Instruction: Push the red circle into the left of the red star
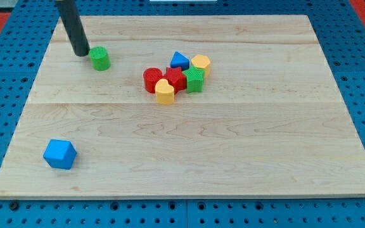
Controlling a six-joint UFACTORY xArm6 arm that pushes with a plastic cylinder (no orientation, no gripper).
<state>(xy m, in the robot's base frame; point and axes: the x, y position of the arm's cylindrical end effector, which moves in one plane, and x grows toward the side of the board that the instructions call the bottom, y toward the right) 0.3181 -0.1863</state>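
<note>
Eight small blocks sit on one pale wooden surface [246,158], which lies on a blue pegboard [5,95] and fills most of the view. No pincer shows on this arm, so nothing can be said about it being open or closed; the arm ends in a dark rod, and my tip [81,54] rests on the wood near the view's top left corner.

Next in size is the blue cube [59,154], alone and well apart from everything else, near the view's bottom left. The green cylinder [99,58] stands just to the right of my tip, very close to it; whether the two touch cannot be told.

Six more blocks crowd together right of the green cylinder, in the upper middle of the board. The red circle [152,80] is at the left end of this cluster, touching the left side of the red star [175,78]. A yellow heart-like block [165,92] presses against both from below. A green block [195,80] touches the star's right side. Above it sit the blue triangle [180,61] and a yellow block [200,63], side by side. My tip is well to the left of this whole cluster.
</note>
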